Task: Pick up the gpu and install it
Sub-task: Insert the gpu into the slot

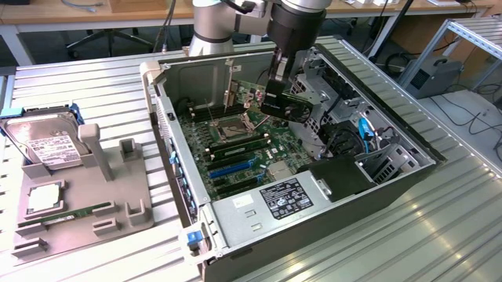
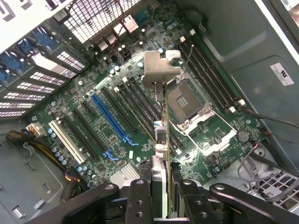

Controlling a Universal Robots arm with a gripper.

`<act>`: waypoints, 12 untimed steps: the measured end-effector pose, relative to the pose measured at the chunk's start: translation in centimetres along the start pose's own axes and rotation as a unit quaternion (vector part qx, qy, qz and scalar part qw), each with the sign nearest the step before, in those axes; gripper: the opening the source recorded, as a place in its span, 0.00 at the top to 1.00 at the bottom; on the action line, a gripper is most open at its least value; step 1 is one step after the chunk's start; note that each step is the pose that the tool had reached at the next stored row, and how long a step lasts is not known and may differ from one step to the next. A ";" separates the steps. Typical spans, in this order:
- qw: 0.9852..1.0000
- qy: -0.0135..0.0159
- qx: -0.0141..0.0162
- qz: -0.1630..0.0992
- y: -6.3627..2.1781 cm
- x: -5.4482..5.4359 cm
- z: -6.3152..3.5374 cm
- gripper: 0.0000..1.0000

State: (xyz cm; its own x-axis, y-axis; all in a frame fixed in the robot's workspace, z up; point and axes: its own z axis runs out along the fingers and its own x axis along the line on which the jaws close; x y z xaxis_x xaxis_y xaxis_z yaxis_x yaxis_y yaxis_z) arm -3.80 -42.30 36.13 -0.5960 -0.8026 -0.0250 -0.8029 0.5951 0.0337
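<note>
- While the arm hung over the open computer case (image 1: 174, 88) in the upper middle of the exterior view, the gripper (image 1: 276, 100) stood partly closed with the gpu (image 1: 302, 108) clamped in it.
- In the wrist view, the two black fingers (image 2: 140, 198) sat on either side of the card, which showed edge-on, pressed against its faces.
- The gpu's silver bracket (image 2: 160, 70) was at the end of the card farthest from the gripper.
- The gpu was held up in the air inside the case, above the green motherboard (image 1: 235, 150) and, as far as the exterior view showed, not touching it.
- Seen from the wrist, the card's edge lay over the row of dark slots between the long blue slot (image 2: 112, 119) and the bare processor socket (image 2: 187, 100).
- At the exterior view's left, outside the case, a grey holder (image 1: 102, 176) stood on the ribbed table.
- A hard drive (image 1: 47, 144) leaned at its upper left end, and a narrow green memory stick (image 1: 70, 213) lay near its lower edge.
</note>
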 end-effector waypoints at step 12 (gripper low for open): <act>1.000 0.000 0.000 -0.006 0.00 0.0 0.03 0.73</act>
State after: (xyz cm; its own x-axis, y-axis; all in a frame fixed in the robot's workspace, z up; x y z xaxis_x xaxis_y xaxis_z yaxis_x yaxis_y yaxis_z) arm -3.80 -42.30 36.10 -0.5866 -0.8095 -0.0250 -0.8098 0.5858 0.0337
